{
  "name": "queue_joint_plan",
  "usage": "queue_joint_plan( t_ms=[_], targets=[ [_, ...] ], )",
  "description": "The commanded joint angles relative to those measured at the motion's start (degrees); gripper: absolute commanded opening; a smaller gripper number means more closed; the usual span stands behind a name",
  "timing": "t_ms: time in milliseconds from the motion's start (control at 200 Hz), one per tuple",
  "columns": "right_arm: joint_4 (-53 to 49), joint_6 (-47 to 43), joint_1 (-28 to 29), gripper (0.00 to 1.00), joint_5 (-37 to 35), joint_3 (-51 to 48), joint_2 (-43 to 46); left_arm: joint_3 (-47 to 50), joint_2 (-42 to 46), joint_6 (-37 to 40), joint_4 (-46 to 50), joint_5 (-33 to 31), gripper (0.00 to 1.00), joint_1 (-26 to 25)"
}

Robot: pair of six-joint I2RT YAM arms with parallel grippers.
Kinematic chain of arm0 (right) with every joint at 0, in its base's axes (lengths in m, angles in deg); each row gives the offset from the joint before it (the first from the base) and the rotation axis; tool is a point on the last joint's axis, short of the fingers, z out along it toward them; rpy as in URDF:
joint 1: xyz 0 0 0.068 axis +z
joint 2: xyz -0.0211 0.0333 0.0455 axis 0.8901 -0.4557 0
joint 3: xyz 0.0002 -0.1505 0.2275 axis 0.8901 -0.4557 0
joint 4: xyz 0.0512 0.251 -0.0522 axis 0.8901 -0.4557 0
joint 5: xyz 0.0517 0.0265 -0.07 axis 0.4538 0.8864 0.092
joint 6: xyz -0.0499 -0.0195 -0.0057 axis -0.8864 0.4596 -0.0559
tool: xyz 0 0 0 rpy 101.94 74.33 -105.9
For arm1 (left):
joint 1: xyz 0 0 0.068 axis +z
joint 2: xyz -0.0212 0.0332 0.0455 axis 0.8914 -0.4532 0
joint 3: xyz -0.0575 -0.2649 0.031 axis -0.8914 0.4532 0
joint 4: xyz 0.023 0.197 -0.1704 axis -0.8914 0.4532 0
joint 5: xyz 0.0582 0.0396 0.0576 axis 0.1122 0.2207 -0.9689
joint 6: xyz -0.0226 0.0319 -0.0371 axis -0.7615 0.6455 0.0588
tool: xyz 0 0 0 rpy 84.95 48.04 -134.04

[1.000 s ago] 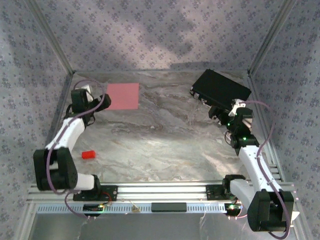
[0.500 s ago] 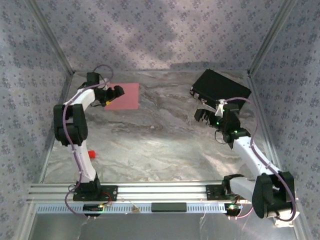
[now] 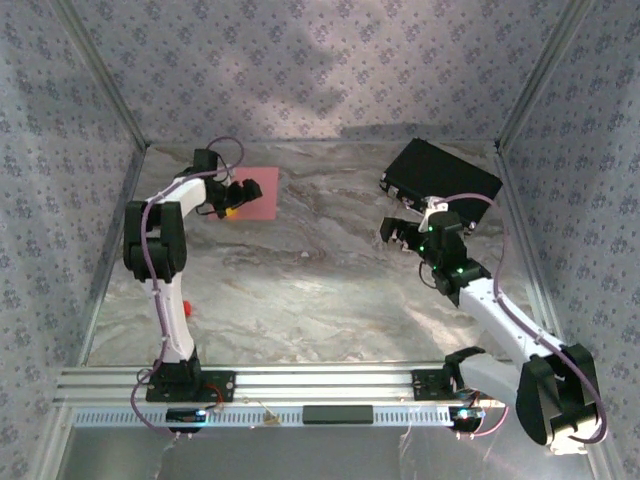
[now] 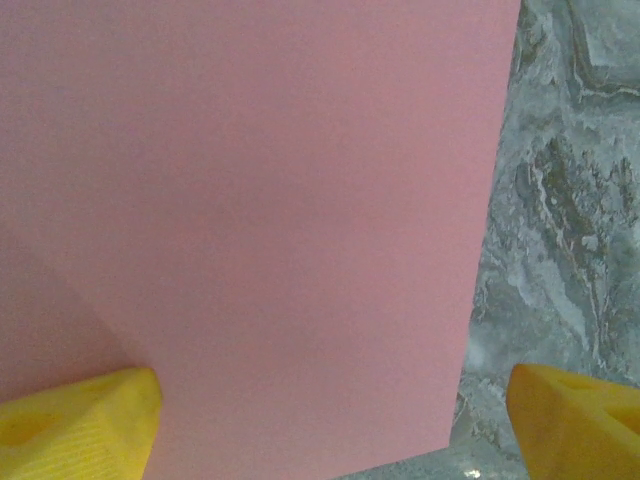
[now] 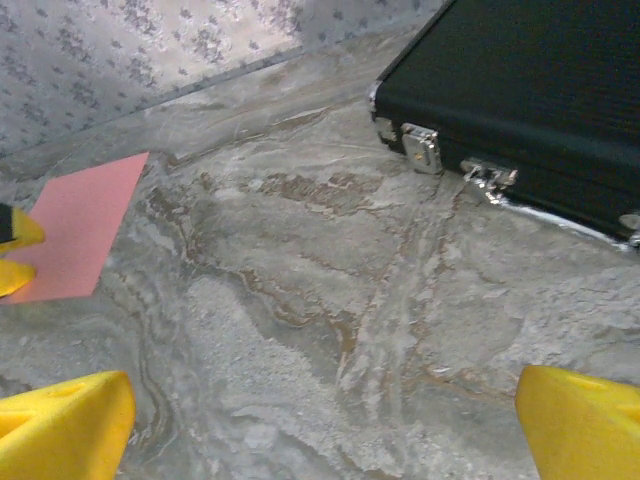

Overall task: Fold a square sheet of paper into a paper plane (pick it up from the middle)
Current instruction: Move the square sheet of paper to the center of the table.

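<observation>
The square sheet of paper point(image 3: 260, 192) lies flat and salmon-pink on the marble table at the back left, uncreased. My left gripper point(image 3: 238, 195) hovers over its left part, open. In the left wrist view the paper point(image 4: 250, 200) spreads under the left gripper point(image 4: 330, 440); one yellow fingertip point(image 4: 80, 420) is above the sheet, the other point(image 4: 575, 420) above bare table past its right edge. My right gripper point(image 3: 400, 232) is open near the black case, nothing between its fingertips point(image 5: 60, 425). The right wrist view has the paper point(image 5: 85, 225) far left. A paper plane is out of view.
A black rectangular case point(image 3: 442, 175) with metal latches lies at the back right, close behind the right gripper; its edge point(image 5: 520, 110) is in the right wrist view. A small red block point(image 3: 186, 308) peeks from behind the left arm. Patterned walls enclose the marble table point(image 3: 320, 280).
The left arm came down toward the paper and moved rightward over it. The right arm reached leftward, away from the case's side.
</observation>
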Motion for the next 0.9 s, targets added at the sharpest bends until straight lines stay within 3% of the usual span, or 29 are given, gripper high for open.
queue_joint_plan(
  t_ms=[0,430,560,725,895],
  targets=[
    [1.0,-2.5,0.2,0.99,-3.8,-2.1,2.7,4.3,0.5,-0.7,2.7,-1.8,0.88,-1.9],
    [-4.6,0.5,1.3,0.99,-2.6,-2.9,11.9,20.3,11.9,-2.2,1.2,-4.4,0.87,-11.8],
    [-5.4,1.0,1.4,0.99,-2.2,-3.1,13.3,23.6,17.4,-3.7,0.9,-6.9,0.87,-12.6],
    [-6.0,0.8,1.5,0.99,-0.8,-3.7,13.7,18.8,19.8,-5.7,1.7,-8.8,0.88,-12.5],
    [-7.0,-0.8,1.3,0.99,-2.1,-3.2,14.1,7.2,13.2,-5.7,5.9,-9.2,0.88,-12.6]
  ],
)
